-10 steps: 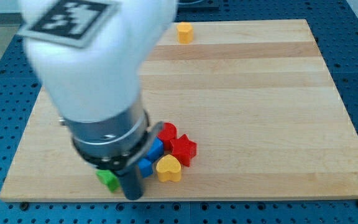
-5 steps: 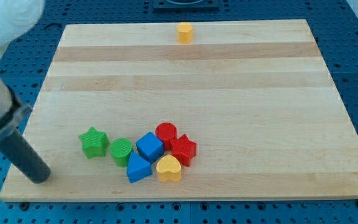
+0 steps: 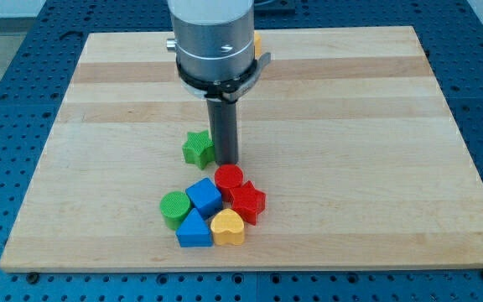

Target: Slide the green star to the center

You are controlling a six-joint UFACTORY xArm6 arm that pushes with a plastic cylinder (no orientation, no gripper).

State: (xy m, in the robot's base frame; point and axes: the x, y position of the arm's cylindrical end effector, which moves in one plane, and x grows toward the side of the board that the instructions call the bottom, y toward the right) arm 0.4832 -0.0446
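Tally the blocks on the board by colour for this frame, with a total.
Green: 2, green star block, green round block
Blue: 2, blue cube block, blue triangular block
Red: 2, red round block, red star block
Yellow: 2, yellow heart block, yellow block mostly hidden behind the arm
Total: 8

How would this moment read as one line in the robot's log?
tip: right of green star, touching | star: left of board centre, apart from cluster | red cylinder: just below tip | yellow block: top edge, partly hidden

My tip (image 3: pixel 225 160) now touches the green star (image 3: pixel 196 148), which has slid up-right from the cluster.
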